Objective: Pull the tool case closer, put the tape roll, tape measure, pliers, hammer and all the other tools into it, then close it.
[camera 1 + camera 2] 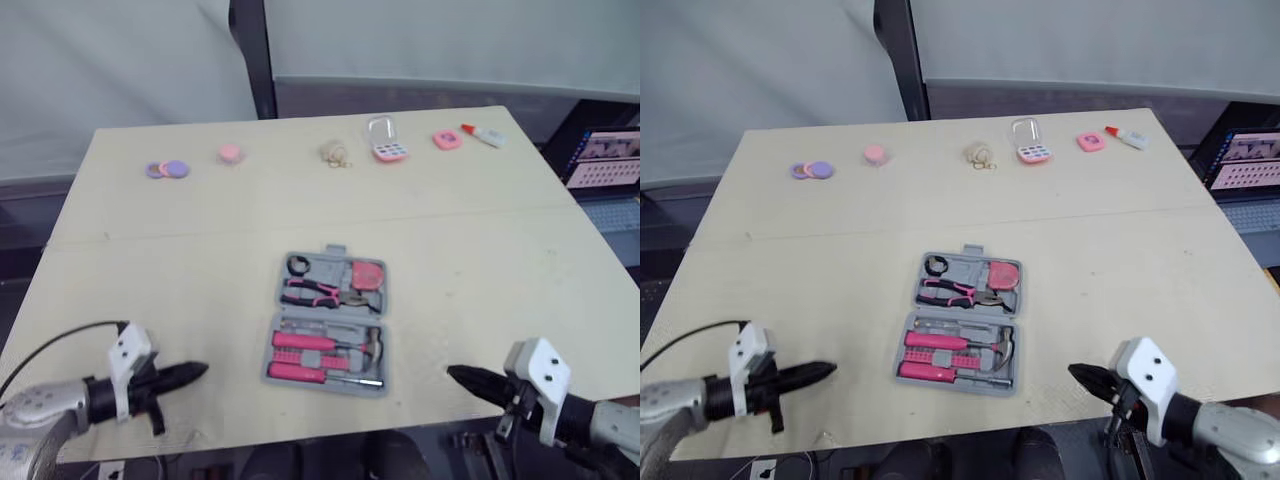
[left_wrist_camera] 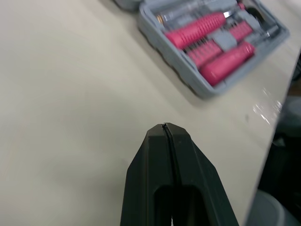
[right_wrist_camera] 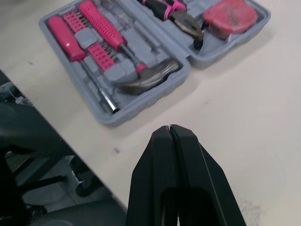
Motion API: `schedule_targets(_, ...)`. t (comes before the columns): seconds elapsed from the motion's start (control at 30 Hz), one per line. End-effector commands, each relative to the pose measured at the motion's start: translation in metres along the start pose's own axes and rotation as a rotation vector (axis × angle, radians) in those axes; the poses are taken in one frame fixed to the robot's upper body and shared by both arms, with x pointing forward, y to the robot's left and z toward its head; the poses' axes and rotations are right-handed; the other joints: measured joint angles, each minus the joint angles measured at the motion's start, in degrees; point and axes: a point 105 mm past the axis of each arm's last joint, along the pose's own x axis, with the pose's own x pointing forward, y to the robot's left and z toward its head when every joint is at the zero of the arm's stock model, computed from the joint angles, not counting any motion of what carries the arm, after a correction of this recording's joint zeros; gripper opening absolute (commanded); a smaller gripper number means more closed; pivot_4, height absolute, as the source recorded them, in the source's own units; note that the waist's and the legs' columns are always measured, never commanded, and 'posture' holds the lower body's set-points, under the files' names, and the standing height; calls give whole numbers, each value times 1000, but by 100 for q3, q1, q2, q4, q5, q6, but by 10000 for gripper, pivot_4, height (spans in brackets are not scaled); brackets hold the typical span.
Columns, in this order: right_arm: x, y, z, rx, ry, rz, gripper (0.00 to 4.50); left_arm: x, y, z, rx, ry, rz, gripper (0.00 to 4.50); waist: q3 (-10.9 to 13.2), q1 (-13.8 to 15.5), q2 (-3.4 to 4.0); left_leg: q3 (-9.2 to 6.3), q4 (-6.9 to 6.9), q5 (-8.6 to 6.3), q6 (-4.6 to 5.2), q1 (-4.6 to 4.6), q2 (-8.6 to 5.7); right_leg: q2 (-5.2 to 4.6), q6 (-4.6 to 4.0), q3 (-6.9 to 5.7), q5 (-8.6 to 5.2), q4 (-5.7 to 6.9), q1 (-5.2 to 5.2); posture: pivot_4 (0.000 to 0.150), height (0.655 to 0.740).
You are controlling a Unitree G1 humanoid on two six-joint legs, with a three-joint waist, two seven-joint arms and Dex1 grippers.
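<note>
Tool case (image 3: 146,101) sat close and open with tape roll (image 1: 299,265), tape measure (image 3: 230,18), pliers (image 1: 318,291) and hammer (image 3: 148,79) in, only closing left, while left gripper (image 1: 198,371) and right gripper (image 1: 458,376) were pinched closed, empty.

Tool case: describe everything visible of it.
The grey moulded-plastic tool case lies open and flat on the pale wooden table, near its front edge. The far half holds a black tape roll, pink-handled pliers and a pink tape measure; the near half holds a pink-handled screwdriver and a steel-headed hammer. Only the table touches it.
</note>
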Motion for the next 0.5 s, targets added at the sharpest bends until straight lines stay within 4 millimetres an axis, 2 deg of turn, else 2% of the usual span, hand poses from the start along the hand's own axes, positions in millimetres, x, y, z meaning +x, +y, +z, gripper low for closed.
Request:
schedule_targets(0.03, 6, -13, -4, -5, 44, -30, 568, 21, 9, 15, 75, 8, -25, 0, 0, -8, 2, 1, -1, 0, 0, 3, -4, 0, 0, 0, 0, 2, 0, 1500, 7400)
schedule_targets(0.27, 32, -37, -18, 48, 160, -66, 568, 59, 15, 27, 186, 55, -174, 0, 0, -65, 0, 19, -9, -1, -1, 0, -15, 9, 0, -17, 0, 17, -23, 1500, 7400)
schedule_targets(0.4, 56, -54, -19, 81, 187, -97, 568, 85, 33, 30, 260, 84, -171, 0, 0, -63, -2, 25, -8, 0, -3, -9, -11, 11, 0, -29, 0, 23, -40, 1500, 7400)
schedule_targets(0.5, 68, -55, -20, 115, 212, -73, 568, 95, 44, 31, 280, 90, -162, 0, 3, -36, -7, 37, 11, 0, -2, -16, -12, 8, 2, -43, 1, 27, -39, 1500, 7400)
